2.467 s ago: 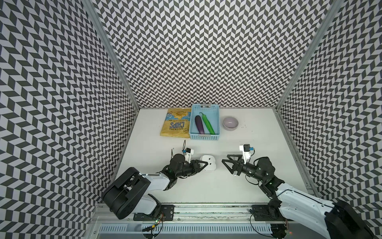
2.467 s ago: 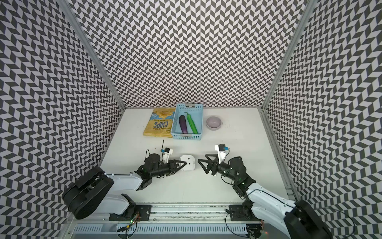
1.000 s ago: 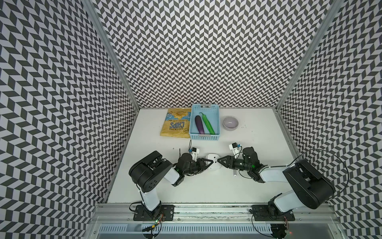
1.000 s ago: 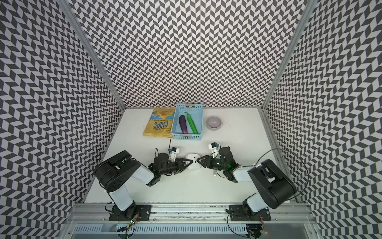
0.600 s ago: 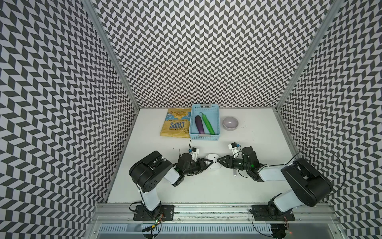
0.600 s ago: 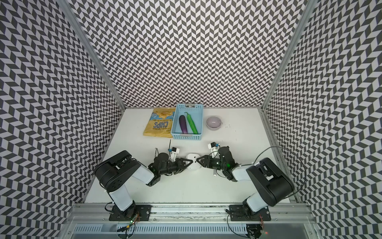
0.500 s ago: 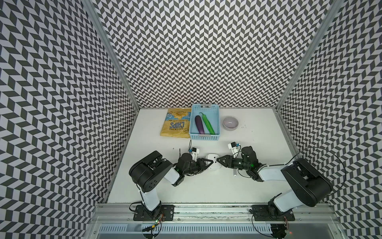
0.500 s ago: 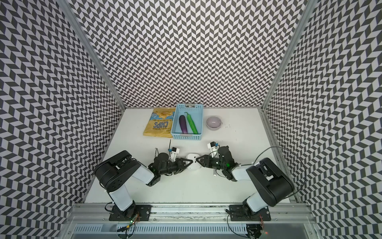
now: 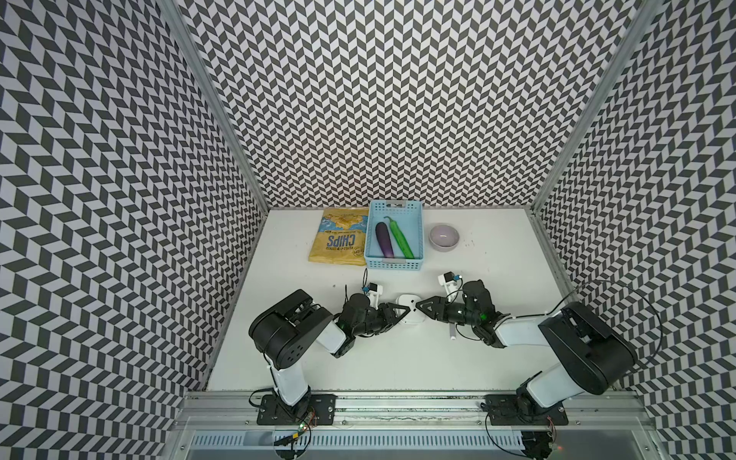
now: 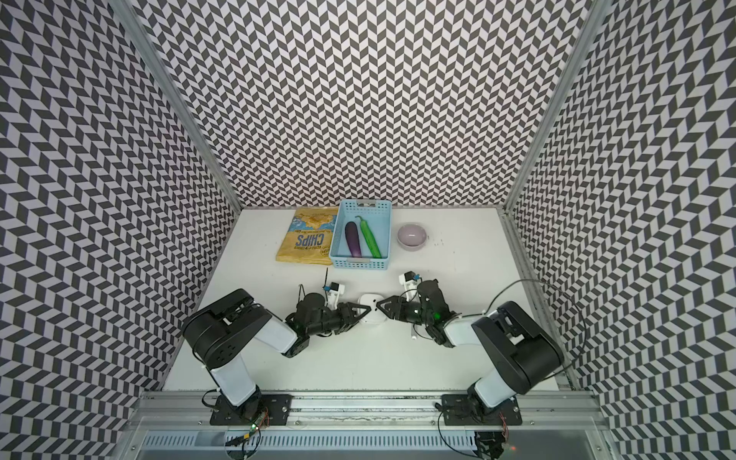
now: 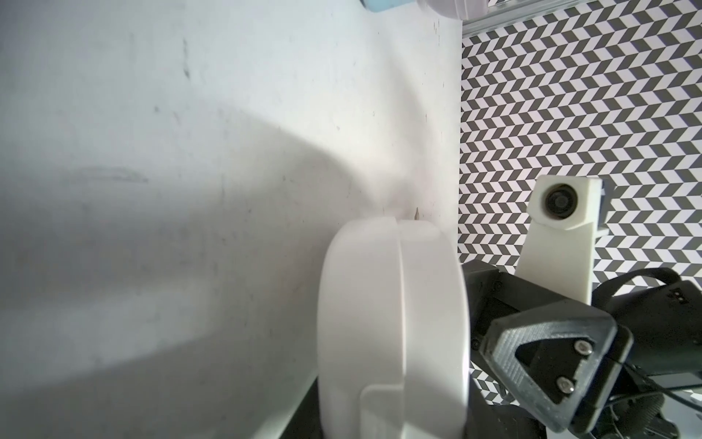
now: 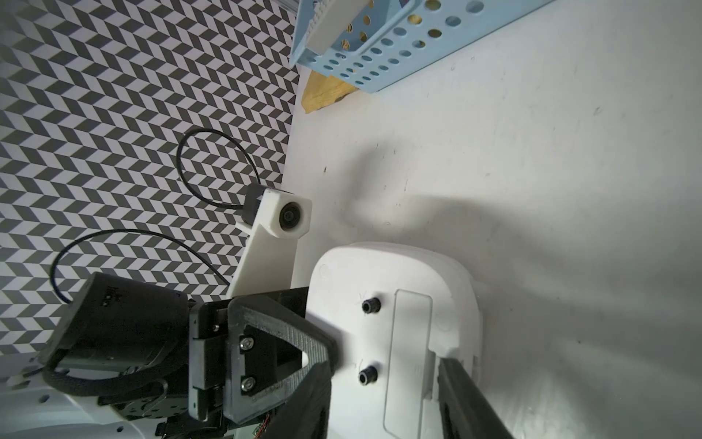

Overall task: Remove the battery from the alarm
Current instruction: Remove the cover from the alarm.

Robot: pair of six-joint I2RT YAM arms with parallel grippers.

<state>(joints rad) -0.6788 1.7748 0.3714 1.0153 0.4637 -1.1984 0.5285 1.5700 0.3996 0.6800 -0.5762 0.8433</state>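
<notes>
The alarm point(image 9: 409, 315) is held roughly flat at lower centre in both top views, with its two-pegged back up toward my right gripper point(image 9: 422, 311), the nearer one to the slot. I can't see the battery: the white cover point(image 12: 408, 361) is on, its long side running along my reach, between jaws half spread and gripping nothing. My left gripper point(image 9: 399, 313) clamps the alarm's body from the opposite side.

Shows white on the alarm point(image 9: 411, 316) and the desk point(image 9: 398, 358), black on the left pincer point(image 9: 404, 311) and the right pincer point(image 9: 419, 308), pale blue on the basket point(image 9: 394, 263), purple on the aubergine point(image 9: 384, 239), green on the vegetable point(image 9: 401, 238) beside it, yellow on the chips bag point(image 9: 340, 243), grey on the bowl point(image 9: 444, 238), black-and-white chevrons on the walls point(image 9: 398, 99).
</notes>
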